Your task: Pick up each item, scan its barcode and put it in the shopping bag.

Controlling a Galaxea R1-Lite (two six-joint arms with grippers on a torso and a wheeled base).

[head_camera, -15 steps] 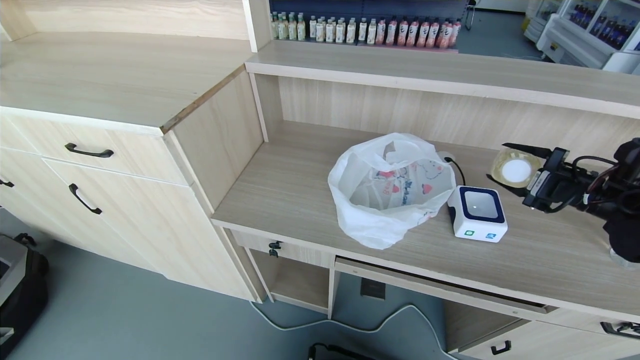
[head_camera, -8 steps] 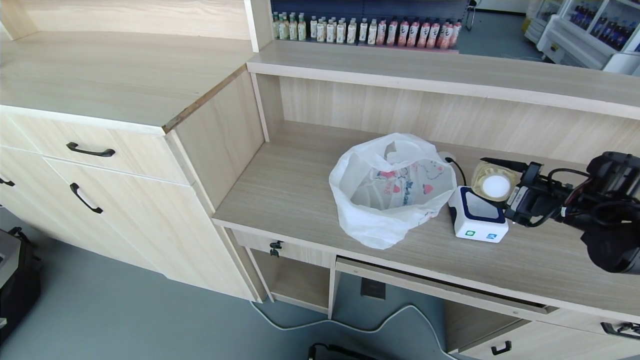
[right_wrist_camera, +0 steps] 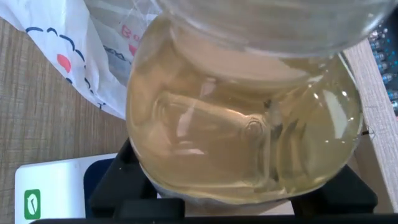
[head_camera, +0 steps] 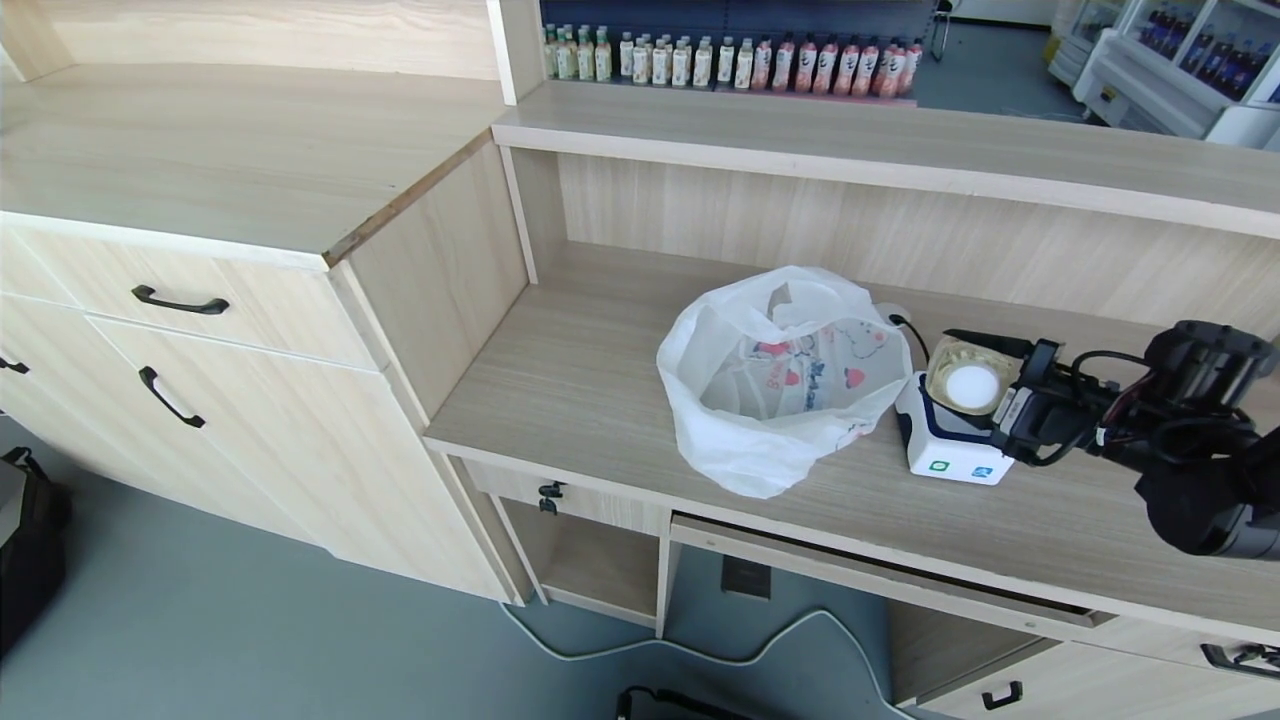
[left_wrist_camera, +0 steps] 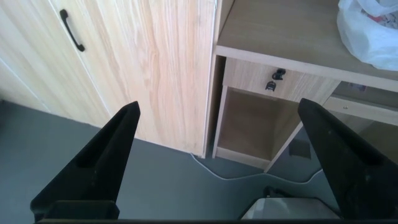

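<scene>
A: Wooden checkout counter (head_camera: pixel 600 380), head view. We log the right gripper (head_camera: pixel 988 392) clamped on a bottle of yellowish liquid (head_camera: pixel 968 384). The scanner (head_camera: pixel 950 455) sits directly beneath it, the shopping bag (head_camera: pixel 780 390) just beyond its tip.

B: Left wrist view: left gripper (left_wrist_camera: pixel 217 158) spread wide, holding nothing, over floor (left_wrist_camera: pixel 168 174) beside the cabinet (left_wrist_camera: pixel 155 56).

A: Right wrist view: bottle (right_wrist_camera: pixel 249 124) above scanner (right_wrist_camera: pixel 50 186). We can't spot the barcode.

B: We'd turn the label toward the scanner window, hold level and steady, then bag it.

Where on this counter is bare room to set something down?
Free: counter between cabinet wall and shopping bag, and the front strip right of the scanner. Crowded: around the scanner, where the right hand holds a bottle over it.
</scene>
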